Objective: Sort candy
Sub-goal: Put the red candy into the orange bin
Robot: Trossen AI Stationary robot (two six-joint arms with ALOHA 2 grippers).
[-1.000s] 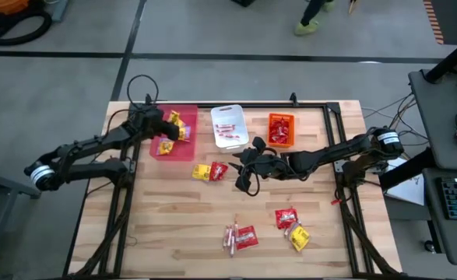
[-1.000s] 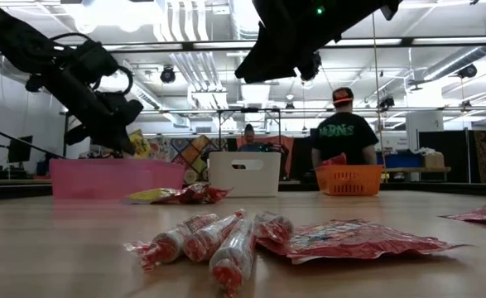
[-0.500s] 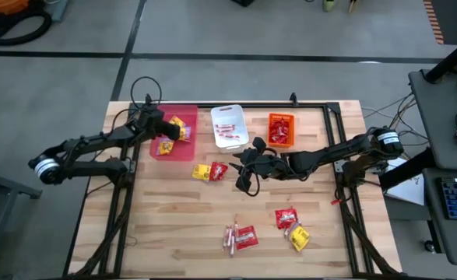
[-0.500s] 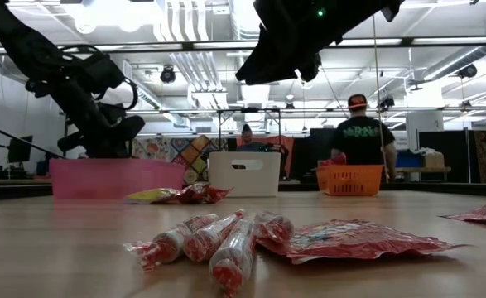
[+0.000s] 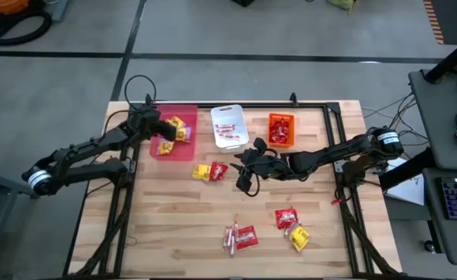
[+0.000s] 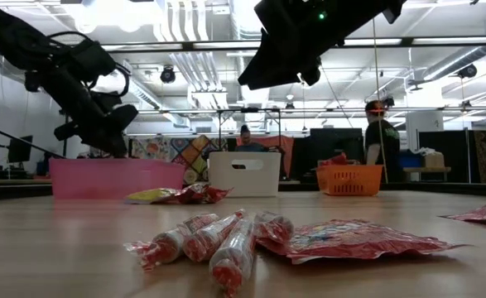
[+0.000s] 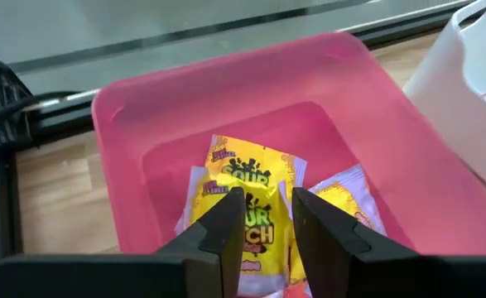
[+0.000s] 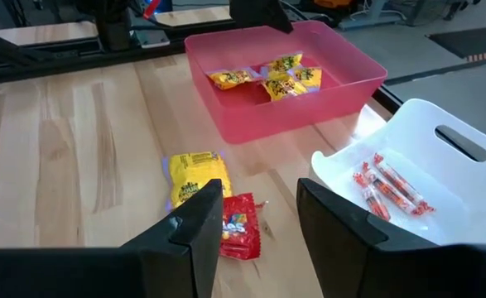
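Yellow packets (image 7: 251, 178) lie on the floor of the pink bin (image 7: 226, 66). My left gripper (image 7: 267, 199) hangs open just above them, over the bin (image 5: 183, 149) at the table's far left. My right gripper (image 8: 255, 194) is open and hovers above mid-table (image 5: 246, 177), beside a yellow packet (image 8: 194, 178) and a red packet (image 8: 238, 225) lying flat on the wood (image 5: 210, 171). Pinkish-red sticks with a red packet (image 5: 240, 236) lie near the near edge (image 6: 218, 240). More red and yellow packets (image 5: 292, 227) lie to their right.
A white bin (image 5: 228, 127) holding sticks (image 8: 387, 186) and an orange bin (image 5: 280, 130) holding red packets stand in a row with the pink bin along the far edge. Bare wood stretches across the near left of the table. A person (image 6: 381, 132) walks in the room behind.
My left gripper dipped down into the pink bin and rose again above it. The yellow packet that showed at its fingertips a second ago in the low view is no longer there. The person in the background walked to the right.
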